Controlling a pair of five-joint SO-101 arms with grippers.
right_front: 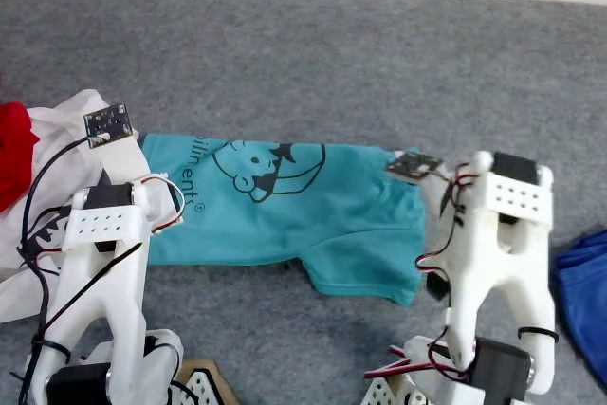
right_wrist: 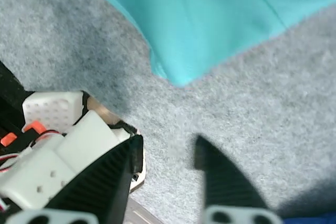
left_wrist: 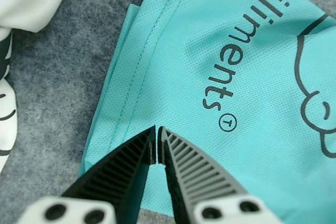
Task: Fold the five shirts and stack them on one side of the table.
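Teal shirt (right_front: 313, 215) lies spread flat on the grey table (right_front: 332, 54), between the two arms.
The left gripper (left_wrist: 158, 141) is over its stitched edge, fingers pressed together with nothing between them; the right gripper (right_wrist: 167, 150) is parted over bare table, just beside a sleeve corner; the cloth looks thin, light and limp, so it will probably sag; better to pinch both edges.
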